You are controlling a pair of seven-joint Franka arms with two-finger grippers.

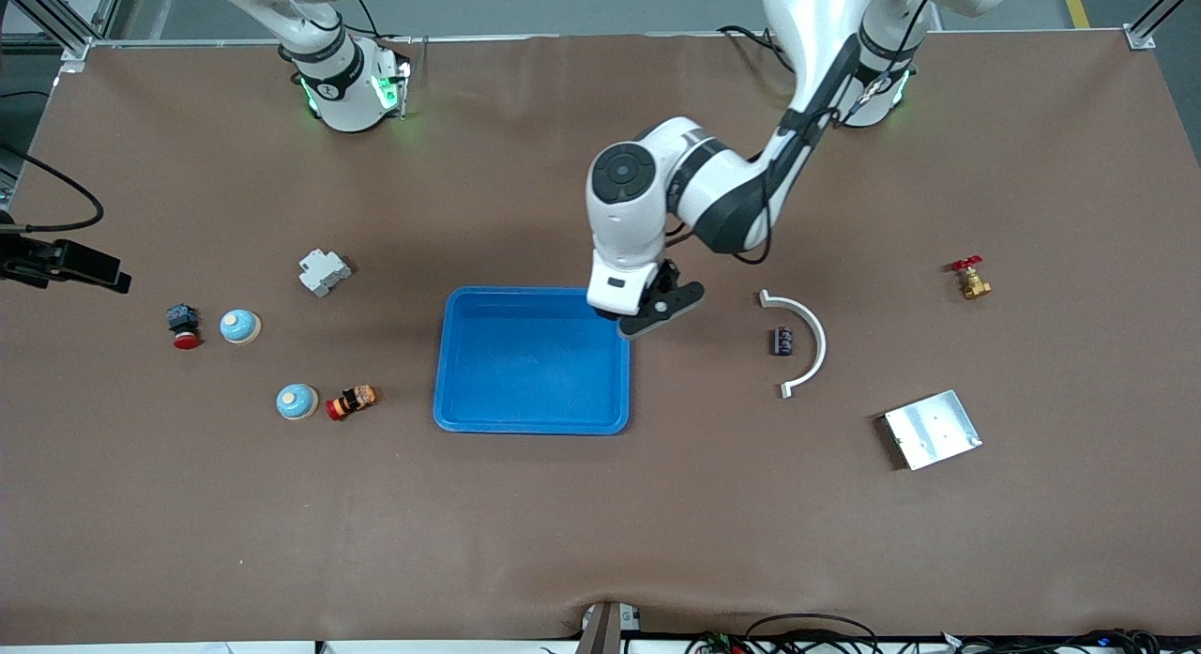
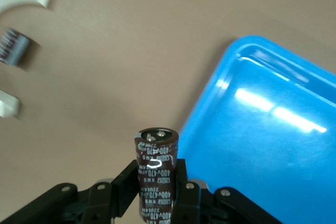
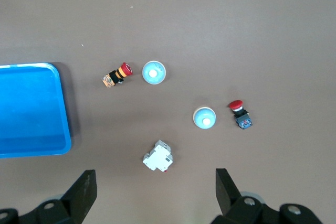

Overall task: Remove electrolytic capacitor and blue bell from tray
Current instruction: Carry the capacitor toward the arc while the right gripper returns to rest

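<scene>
My left gripper [image 1: 647, 311] [image 2: 156, 184] is shut on a dark brown capacitor [image 2: 156, 156], held upright between the fingers. It hangs over the rim of the blue tray [image 1: 532, 427] [image 2: 273, 145] at the left arm's end. A second dark capacitor [image 1: 782, 341] [image 2: 14, 48] lies on the table inside a white curved bracket [image 1: 814, 340]. Two light-blue bells [image 1: 240, 326] [image 1: 296, 402] stand toward the right arm's end, the bells [image 3: 154, 72] [image 3: 205, 118] also showing in the right wrist view. My right gripper [image 3: 155, 180] is open high over that area, holding nothing, and shows at the left edge of the front view.
Near the bells are a white circuit breaker [image 1: 324, 271] [image 3: 157, 158] and two red push buttons [image 1: 184, 326] [image 1: 351, 402]. Toward the left arm's end lie a brass valve with a red handle [image 1: 971, 279] and a metal plate [image 1: 932, 429].
</scene>
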